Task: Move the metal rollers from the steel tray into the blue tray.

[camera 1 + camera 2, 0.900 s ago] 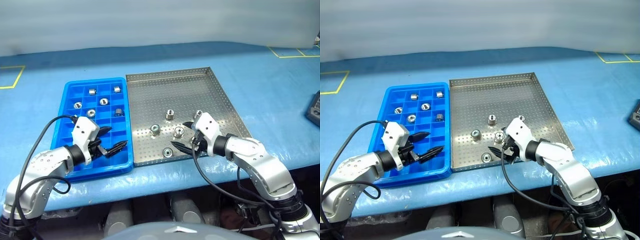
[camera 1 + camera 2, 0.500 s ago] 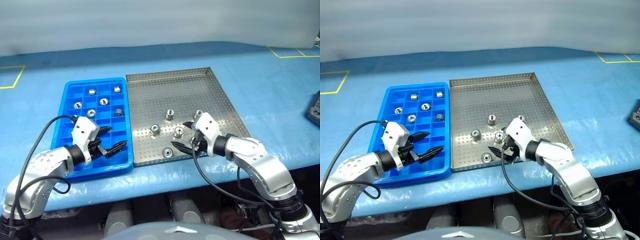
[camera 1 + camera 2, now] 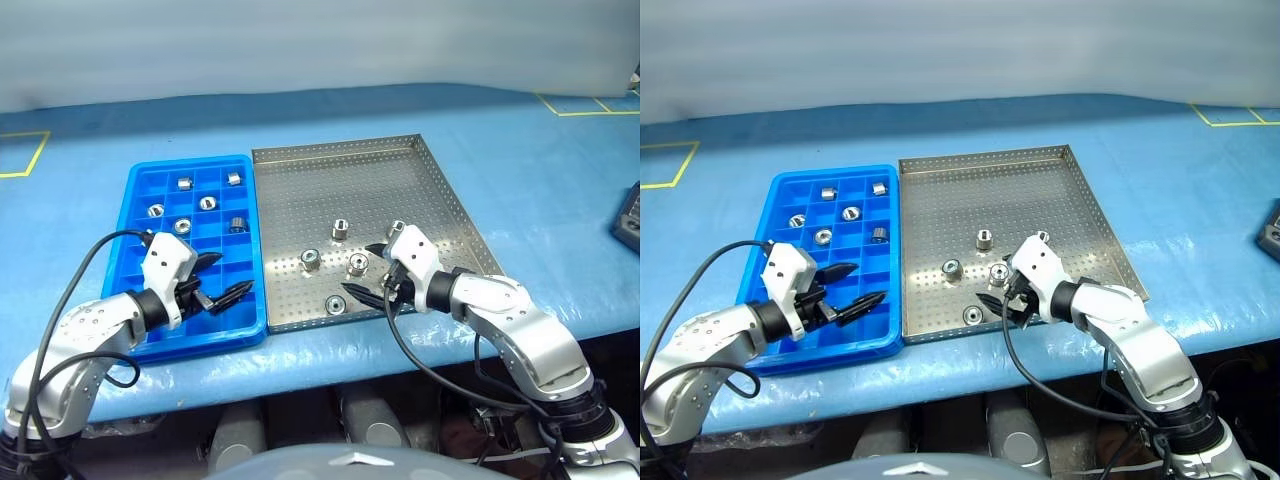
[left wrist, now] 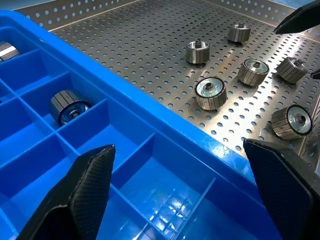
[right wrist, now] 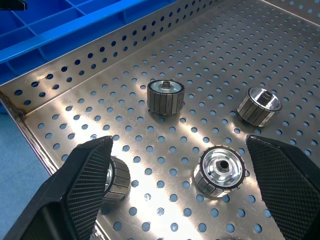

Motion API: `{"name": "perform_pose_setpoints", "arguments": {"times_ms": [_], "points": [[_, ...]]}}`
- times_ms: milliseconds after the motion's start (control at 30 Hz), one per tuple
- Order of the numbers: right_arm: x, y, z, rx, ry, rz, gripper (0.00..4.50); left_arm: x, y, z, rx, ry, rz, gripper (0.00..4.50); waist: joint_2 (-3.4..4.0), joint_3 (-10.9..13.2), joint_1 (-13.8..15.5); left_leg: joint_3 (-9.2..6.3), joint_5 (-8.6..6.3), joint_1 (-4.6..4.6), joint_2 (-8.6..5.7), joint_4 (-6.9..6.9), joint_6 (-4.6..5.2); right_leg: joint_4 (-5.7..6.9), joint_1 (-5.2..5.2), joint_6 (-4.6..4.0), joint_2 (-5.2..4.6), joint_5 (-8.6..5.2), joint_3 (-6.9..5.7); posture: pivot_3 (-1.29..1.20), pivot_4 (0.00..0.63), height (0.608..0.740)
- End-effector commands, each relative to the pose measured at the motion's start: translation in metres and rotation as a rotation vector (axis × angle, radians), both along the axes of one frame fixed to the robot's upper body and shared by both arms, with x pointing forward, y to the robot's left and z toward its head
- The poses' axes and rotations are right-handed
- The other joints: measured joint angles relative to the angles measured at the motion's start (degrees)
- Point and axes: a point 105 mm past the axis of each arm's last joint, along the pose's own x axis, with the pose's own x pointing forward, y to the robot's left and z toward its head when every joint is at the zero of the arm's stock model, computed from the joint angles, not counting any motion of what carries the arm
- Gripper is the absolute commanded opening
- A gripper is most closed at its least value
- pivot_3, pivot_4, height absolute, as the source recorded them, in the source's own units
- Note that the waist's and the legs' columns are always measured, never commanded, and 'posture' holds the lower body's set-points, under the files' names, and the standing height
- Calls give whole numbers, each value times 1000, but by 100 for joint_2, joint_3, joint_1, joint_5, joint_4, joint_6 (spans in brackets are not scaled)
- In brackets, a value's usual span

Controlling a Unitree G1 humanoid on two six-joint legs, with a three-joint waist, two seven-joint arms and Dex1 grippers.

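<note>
The steel tray (image 3: 400, 170) lies mid-table with several metal rollers on its perforated base, among them one (image 3: 340, 229), another (image 3: 311, 260) and one by the near rim (image 3: 335, 304). My right gripper (image 3: 360, 270) hovers open over the tray's near part. A roller (image 5: 220, 172) stands on the base between and just ahead of its fingers, untouched. Left of the steel tray and touching it is the blue tray (image 3: 135, 185), with several rollers in its far compartments, such as one (image 3: 207, 203). My left gripper (image 3: 228, 276) hangs open and empty over the blue tray's bare near compartments.
Both trays rest on a blue-covered table (image 3: 520, 150) with yellow tape marks at the far corners. A dark device (image 3: 628, 215) sits at the right edge. The table's front edge runs on my side of both grippers.
</note>
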Motion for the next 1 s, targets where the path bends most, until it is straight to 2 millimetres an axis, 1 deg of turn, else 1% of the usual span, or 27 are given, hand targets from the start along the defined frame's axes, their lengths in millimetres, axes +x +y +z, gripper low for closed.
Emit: {"name": "perform_pose_setpoints", "arguments": {"times_ms": [33,167,267,367,433,567,700,833,1000], "points": [[-1,4,9,9,-35,23,4500,0,-1,11,-1,-49,-8,4466,0,0,0,0,0,0,0,0,0,0,0,0,0,0,0,-93,150,740],[-1,4,9,9,-35,23,4500,0,-2,11,1,-51,-10,4466,0,0,1,0,0,0,0,0,0,0,0,0,0,0,0,-94,150,740],[0,4,9,11,-36,23,4500,5,-3,16,15,-67,-29,4466,0,0,6,0,0,0,0,0,0,0,0,0,0,0,0,-88,150,740],[1,5,9,13,-41,25,4500,17,-10,31,51,-110,-107,4466,-4,2,55,-4,0,0,0,7,-1,4,1,0,2,0,-3,-85,150,740],[2,6,10,16,-42,26,4500,22,-13,37,59,-121,-132,4466,-3,2,55,-2,0,0,-1,12,-1,6,3,0,1,0,-1,-85,150,740],[1,9,9,27,-42,28,4500,41,-37,48,90,-133,-261,4466,-5,3,81,-2,0,-1,-3,11,0,5,4,1,0,1,-1,-90,150,740],[0,11,8,39,-47,21,4500,60,-61,40,121,-86,-373,4466,-3,2,63,-5,0,-3,-4,10,0,5,3,3,2,2,-2,-114,150,740],[-1,12,8,49,-50,11,4500,71,-73,33,137,-49,-436,4466,-2,2,1,-5,0,-3,-3,5,1,5,0,4,4,3,-1,-136,150,740],[-2,12,7,64,-56,-13,4500,83,-88,20,177,14,-508,4466,-2,2,-10,-9,0,-5,-2,6,1,11,-2,6,7,3,-2,-159,150,740]]}}
